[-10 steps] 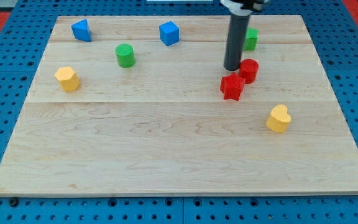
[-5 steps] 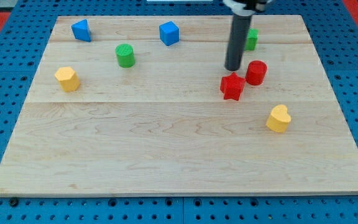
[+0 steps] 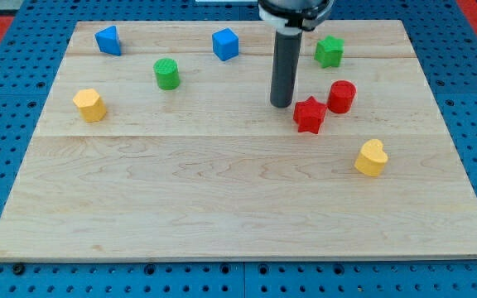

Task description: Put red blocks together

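Note:
A red star-shaped block [image 3: 309, 114] lies right of the board's centre. A red cylinder [image 3: 341, 96] stands just to its upper right, with a narrow gap between them. My tip [image 3: 281, 104] rests on the board just left of the red star and slightly above it, close to it but apart. The rod rises from the tip to the view's top.
A green star block [image 3: 329, 51] sits above the red cylinder. A yellow heart-shaped block [image 3: 371, 158] lies at lower right. A blue cube [image 3: 225, 44], a green cylinder [image 3: 166, 74], a blue block [image 3: 108, 40] and a yellow block [image 3: 89, 105] lie to the left on the wooden board [image 3: 222, 207].
My tip moved left and a little down, from above the red star to its left. The red cylinder shifted slightly to the right, away from the star.

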